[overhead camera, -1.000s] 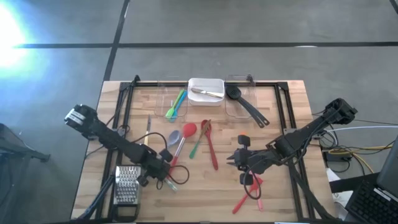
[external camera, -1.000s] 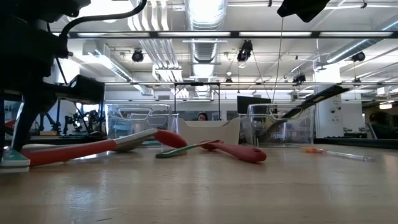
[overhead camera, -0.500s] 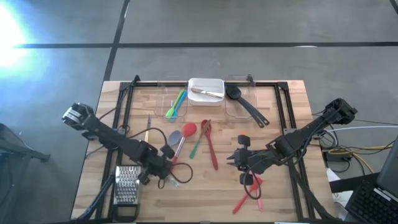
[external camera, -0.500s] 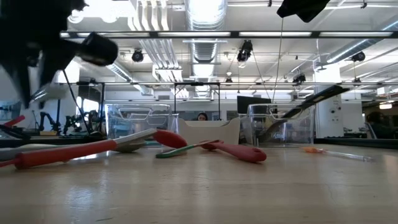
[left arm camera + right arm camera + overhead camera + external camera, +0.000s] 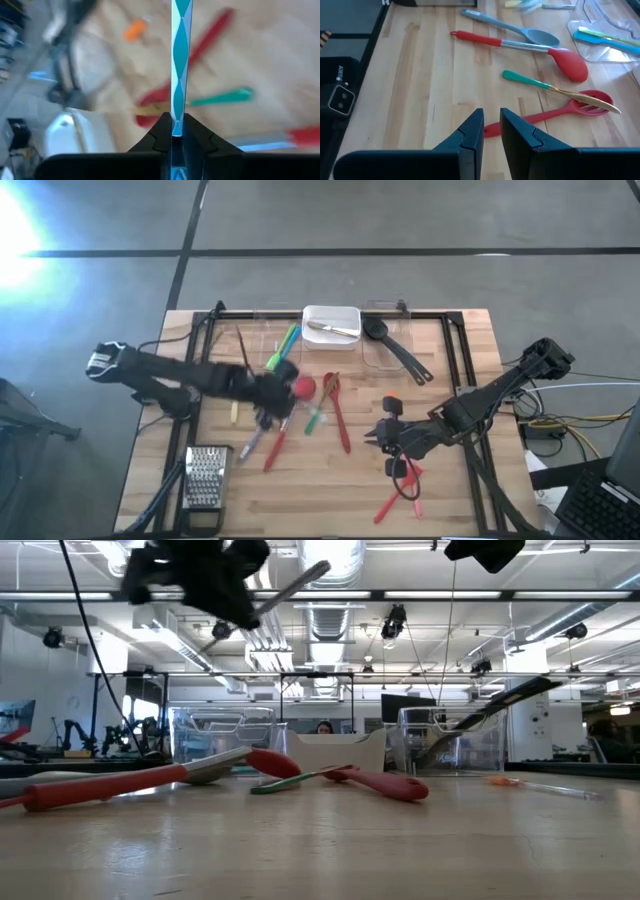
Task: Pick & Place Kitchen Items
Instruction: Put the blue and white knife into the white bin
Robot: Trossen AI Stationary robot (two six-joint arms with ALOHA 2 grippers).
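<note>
My left gripper [image 5: 275,392] hangs high over the middle of the table, shut on a slim blue-and-white utensil [image 5: 180,60], which in the low view shows as a grey bar [image 5: 295,588]. Below it a red spoon [image 5: 285,425], a green-handled knife [image 5: 318,412] and a red slotted spoon [image 5: 338,412] lie flat on the wood. My right gripper [image 5: 373,436] waits above the table's right half. Its fingers stand a little apart with nothing between them [image 5: 491,131], over the slotted spoon's handle [image 5: 520,120]. My left gripper pinches the utensil's slim handle [image 5: 177,122] between its two fingers. The handle runs on past the fingertips, along the fingers. The fingers slant down toward the table's right side. The utensil is lifted well clear of the table, its free end slanting up.
At the far edge stand a clear container [image 5: 262,332] with green and blue utensils, a white bin [image 5: 352,313] with metal cutlery, and a clear container [image 5: 372,358] with a black slotted spoon. A metal grater [image 5: 203,478] lies near left. Red utensils [image 5: 398,495] lie under the right arm.
My left gripper has risen from beside the grater and swung toward the table's far and right edges, over the spoons. It has tipped from pointing steeply down to slanting. It has stayed shut and carried the slim utensil up clear of the table.
</note>
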